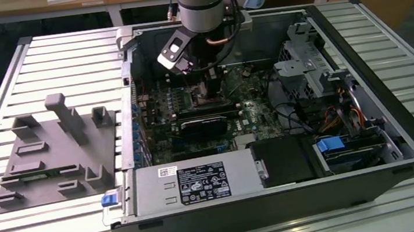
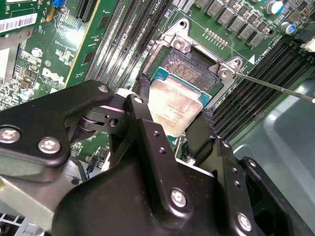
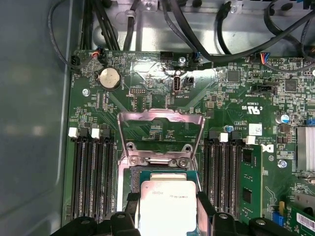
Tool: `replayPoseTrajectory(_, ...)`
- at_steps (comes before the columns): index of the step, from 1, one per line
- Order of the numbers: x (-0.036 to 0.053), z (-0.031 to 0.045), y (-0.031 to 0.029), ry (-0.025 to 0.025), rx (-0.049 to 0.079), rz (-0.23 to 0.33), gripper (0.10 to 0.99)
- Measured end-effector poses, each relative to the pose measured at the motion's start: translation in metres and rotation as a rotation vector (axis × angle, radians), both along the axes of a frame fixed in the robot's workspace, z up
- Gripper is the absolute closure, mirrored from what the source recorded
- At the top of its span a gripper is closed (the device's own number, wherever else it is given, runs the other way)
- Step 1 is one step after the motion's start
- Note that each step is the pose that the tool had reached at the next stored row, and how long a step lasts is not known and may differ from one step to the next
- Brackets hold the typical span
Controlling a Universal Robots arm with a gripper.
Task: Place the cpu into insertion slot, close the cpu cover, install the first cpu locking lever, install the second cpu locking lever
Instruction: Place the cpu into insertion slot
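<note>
My gripper [image 2: 174,98] is shut on the cpu [image 2: 172,110], a pale silver square chip, with one black finger on each of two opposite edges. The chip hangs just over the insertion slot [image 2: 189,69], whose dark pin field shows beyond the chip's far edge. In the first wrist view the cpu [image 3: 167,211] sits between the fingertips [image 3: 132,201], and the cpu cover [image 3: 160,118], a silver frame with a window, stands flipped open past the slot. A thin metal locking lever [image 2: 275,88] sticks out beside the socket. In the exterior view the gripper [image 1: 208,89] is down inside the computer case.
Long black memory slots [image 3: 93,177] flank the socket on both sides. The grey power supply box [image 1: 187,182] lies at the case's near wall and a drive cage [image 1: 310,63] at the exterior view's right. A grey fixture [image 1: 55,151] sits on the slatted table at the left.
</note>
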State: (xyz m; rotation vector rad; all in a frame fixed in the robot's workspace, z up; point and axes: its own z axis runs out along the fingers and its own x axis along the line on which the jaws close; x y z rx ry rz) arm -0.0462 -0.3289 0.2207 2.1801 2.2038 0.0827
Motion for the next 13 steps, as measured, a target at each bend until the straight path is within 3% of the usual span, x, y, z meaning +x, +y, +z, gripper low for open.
replayPoseTrajectory(13, 0.0000, -0.0049, 0.0034, -0.0001, 0.002, 0.000, 0.545)
